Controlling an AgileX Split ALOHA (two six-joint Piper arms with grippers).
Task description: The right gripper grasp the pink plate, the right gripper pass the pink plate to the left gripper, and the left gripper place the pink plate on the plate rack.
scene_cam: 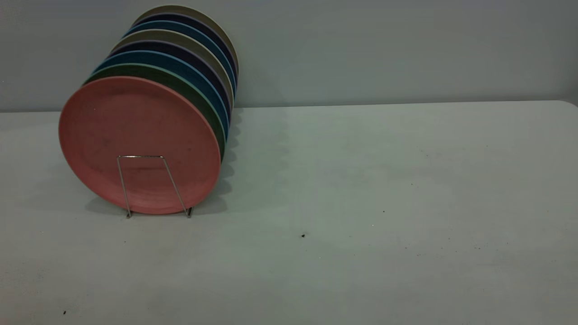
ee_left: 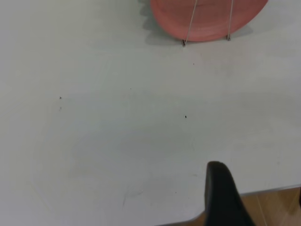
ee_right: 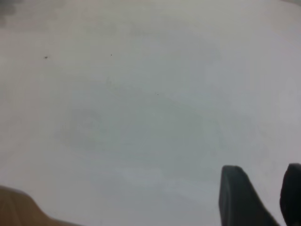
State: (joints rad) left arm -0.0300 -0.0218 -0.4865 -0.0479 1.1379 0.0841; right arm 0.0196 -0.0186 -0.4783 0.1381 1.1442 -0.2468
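The pink plate (scene_cam: 135, 135) stands upright in the front slot of the plate rack (scene_cam: 141, 156), leaning against a green plate (scene_cam: 149, 68). In the left wrist view the plate's lower edge (ee_left: 207, 23) and the rack's wire legs (ee_left: 189, 26) show far ahead. The left gripper (ee_left: 258, 193) hovers open and empty over the table's near edge; one finger (ee_left: 221, 193) shows in part. The right gripper (ee_right: 263, 183) is open and empty above bare table, both fingers (ee_right: 235, 193) visible. Neither gripper shows in the exterior view.
Several more plates (scene_cam: 189, 40) in blue, dark purple and beige stand behind the green one in the rack. The pale table (scene_cam: 361, 203) stretches to the right of the rack. Wooden floor (ee_left: 277, 212) shows past the table edge.
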